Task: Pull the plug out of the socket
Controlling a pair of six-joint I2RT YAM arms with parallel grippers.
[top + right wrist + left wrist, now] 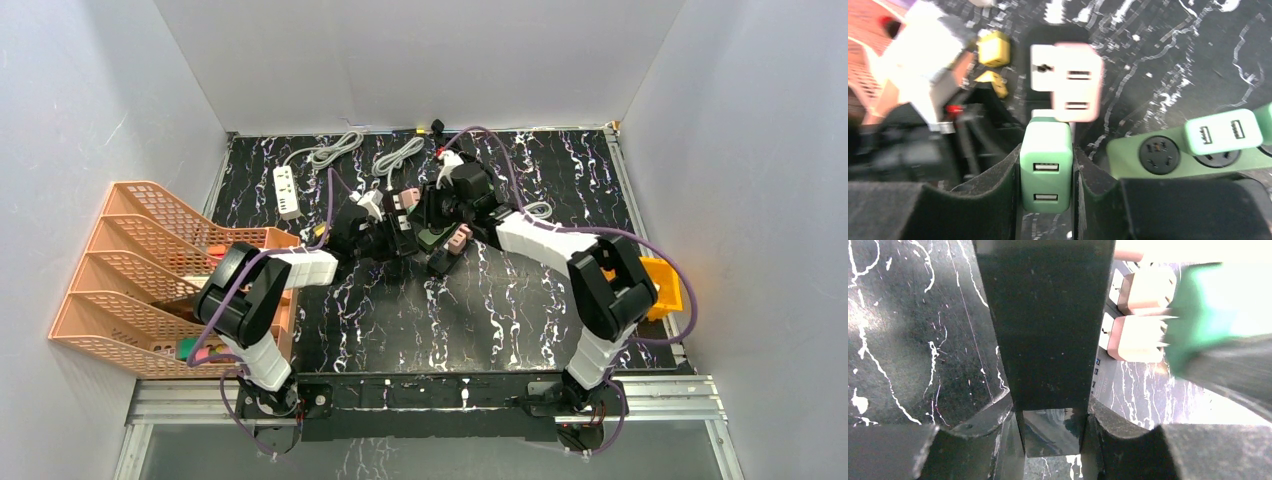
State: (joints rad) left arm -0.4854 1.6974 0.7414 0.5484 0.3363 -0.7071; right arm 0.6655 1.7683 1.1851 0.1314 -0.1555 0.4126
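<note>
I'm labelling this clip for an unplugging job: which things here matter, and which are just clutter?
Job: black power strip, green plug, left end effector, right end effector.
Lying about: white power strip, orange file tray, yellow bin, coiled cables.

An orange plastic mesh file rack (130, 270) is set left of a black, white-veined tabletop (400, 320). A white power strip (287, 192) and two coiled grey cables (335, 148) are laid near its far edge; a yellow plastic bin (665, 285) is set at its right.

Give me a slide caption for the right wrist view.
Right gripper clamps a green USB charger, pink charger behind, green power strip alongside.
</note>
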